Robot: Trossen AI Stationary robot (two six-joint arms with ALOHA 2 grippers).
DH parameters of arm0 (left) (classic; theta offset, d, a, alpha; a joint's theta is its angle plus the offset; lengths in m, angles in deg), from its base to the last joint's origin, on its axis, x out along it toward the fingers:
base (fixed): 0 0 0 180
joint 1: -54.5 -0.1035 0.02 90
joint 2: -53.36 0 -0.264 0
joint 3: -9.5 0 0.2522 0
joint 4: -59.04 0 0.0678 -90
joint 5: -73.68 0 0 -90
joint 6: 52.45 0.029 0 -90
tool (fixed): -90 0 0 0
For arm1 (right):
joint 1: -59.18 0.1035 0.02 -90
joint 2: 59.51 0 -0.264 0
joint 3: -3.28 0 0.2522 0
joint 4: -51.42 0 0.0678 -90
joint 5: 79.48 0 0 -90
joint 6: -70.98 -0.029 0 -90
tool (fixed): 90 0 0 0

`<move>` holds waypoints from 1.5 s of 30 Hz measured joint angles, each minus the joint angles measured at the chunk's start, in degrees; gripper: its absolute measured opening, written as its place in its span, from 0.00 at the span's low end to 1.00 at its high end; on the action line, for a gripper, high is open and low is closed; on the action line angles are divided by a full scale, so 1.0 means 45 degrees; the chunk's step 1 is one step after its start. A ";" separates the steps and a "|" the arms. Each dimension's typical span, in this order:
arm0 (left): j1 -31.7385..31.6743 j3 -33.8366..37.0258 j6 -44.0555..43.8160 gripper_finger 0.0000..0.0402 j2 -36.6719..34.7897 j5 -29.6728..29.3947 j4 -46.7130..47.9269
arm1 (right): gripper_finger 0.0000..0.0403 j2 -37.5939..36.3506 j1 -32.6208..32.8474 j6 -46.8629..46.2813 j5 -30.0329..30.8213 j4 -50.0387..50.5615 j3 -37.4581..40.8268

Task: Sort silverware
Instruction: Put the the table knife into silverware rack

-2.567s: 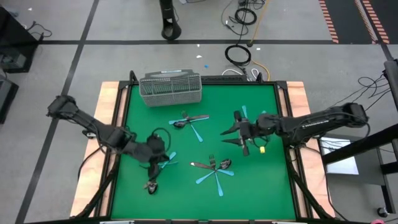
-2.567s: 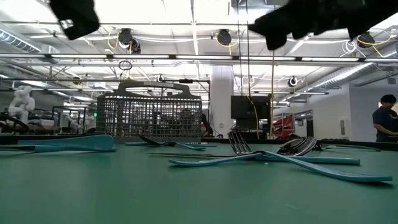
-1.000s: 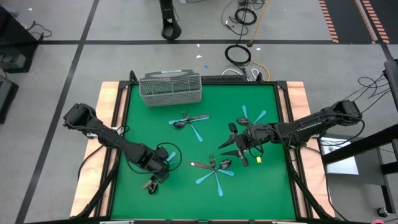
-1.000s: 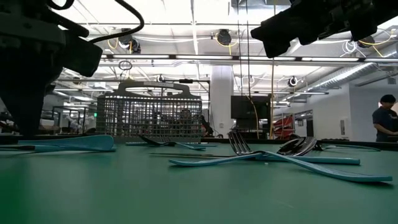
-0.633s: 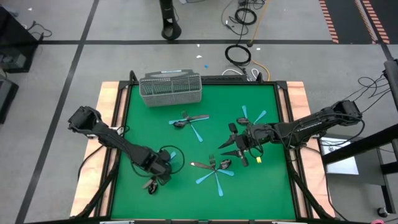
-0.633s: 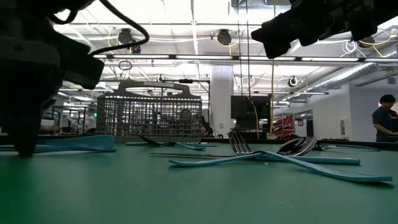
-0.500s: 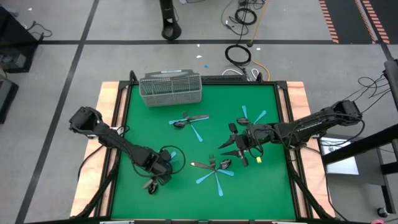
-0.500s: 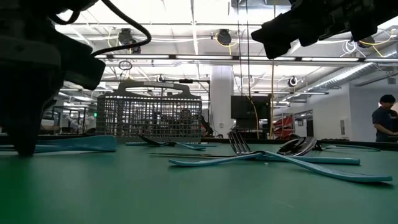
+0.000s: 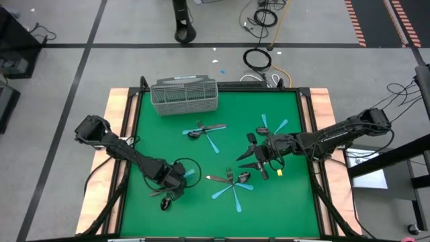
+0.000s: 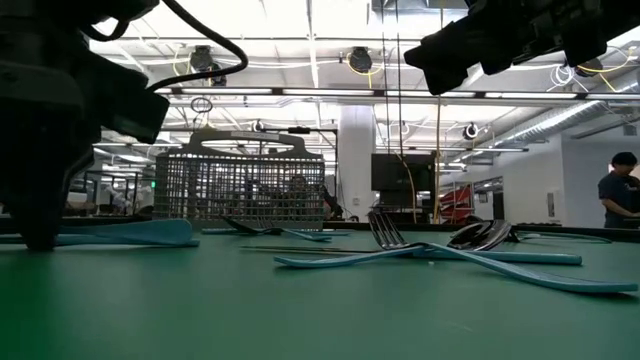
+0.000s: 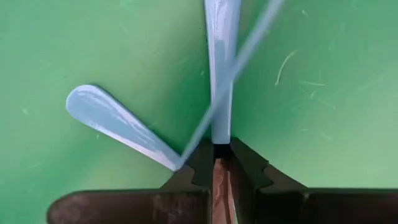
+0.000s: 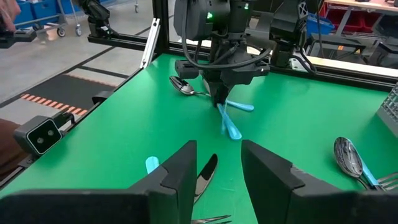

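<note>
Silverware lies scattered on your green table: your left gripper has its jaws pinched narrow on a glossy blue plastic handle, while your right gripper hovers half-open above a dark metal knife.

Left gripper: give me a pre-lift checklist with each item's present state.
1. Left gripper closed on the light blue plastic utensil handle: ok.
2. Second light blue handle clear of the grip: not ok, it touches the fingers.
3. Grey wire-mesh basket upright at the green table's far side: ok.
4. Right gripper apart from the left gripper, open: ok.
5. Fork or spoon in the grip: cannot tell.
</note>
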 joint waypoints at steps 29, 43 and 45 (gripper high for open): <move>-0.2621 -0.1078 0.4509 0.09 -0.4877 0.0224 -0.4237 | 0.29 0.0000 0.0000 -0.0071 0.0000 0.0344 0.0005; -0.5380 -0.0961 0.1478 0.09 -0.6501 -0.2867 -0.0838 | 0.29 0.0000 0.0194 -0.0357 -0.0055 0.1234 0.0010; -0.6097 -0.1387 0.1493 0.09 -0.7200 -0.2583 0.0078 | 0.29 0.0000 0.0263 -0.0232 -0.0063 0.1237 0.0010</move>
